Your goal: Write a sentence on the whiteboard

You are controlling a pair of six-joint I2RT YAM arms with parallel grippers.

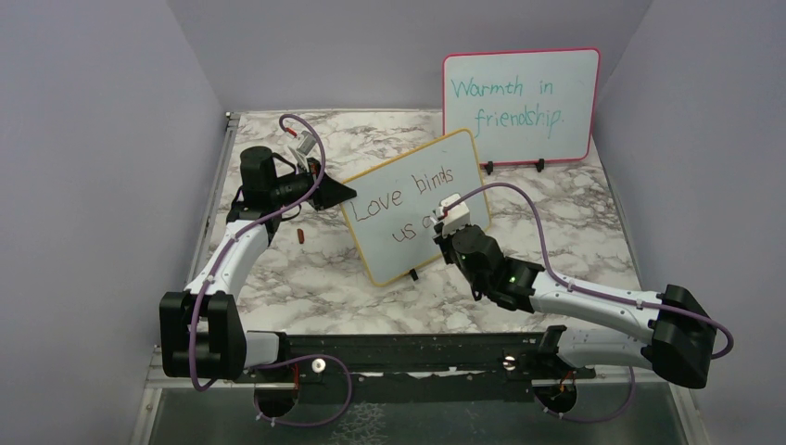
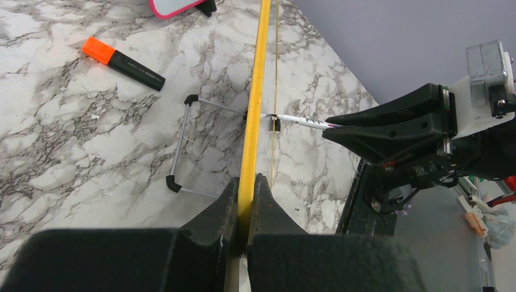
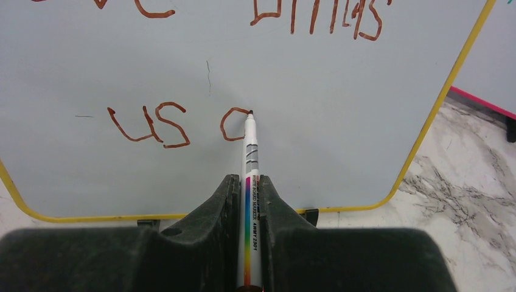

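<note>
I have the whiteboard [image 1: 389,248] standing near the middle of the desk [image 1: 297,283], turned at an angle, in front of the pink-framed board [image 1: 519,139] that stands at the far right. My left gripper [image 2: 245,182] is pressed together on the yellow frame at the board's left edge, steadying it. My right gripper [image 3: 246,182] pinches a white marker [image 3: 251,152] between its fingers, the pen pointing straight out at the board face.

The sentence [image 1: 408,197] is most of the way there. The top line, "Love binds", looks finished. On the second line "us" is written, and just right of it stands an open loop — what I take to be the start of an "a". In the right wrist view the marker tip sits on the board at the top right of that loop, so I judge I'm in mid-letter.

What's left, as I read it, is closing that letter and adding the rest of the last word — there is bare white to the right of the loop for it. An orange-capped highlighter [image 2: 123,62] lies on the desk behind the board, untouched.
</note>
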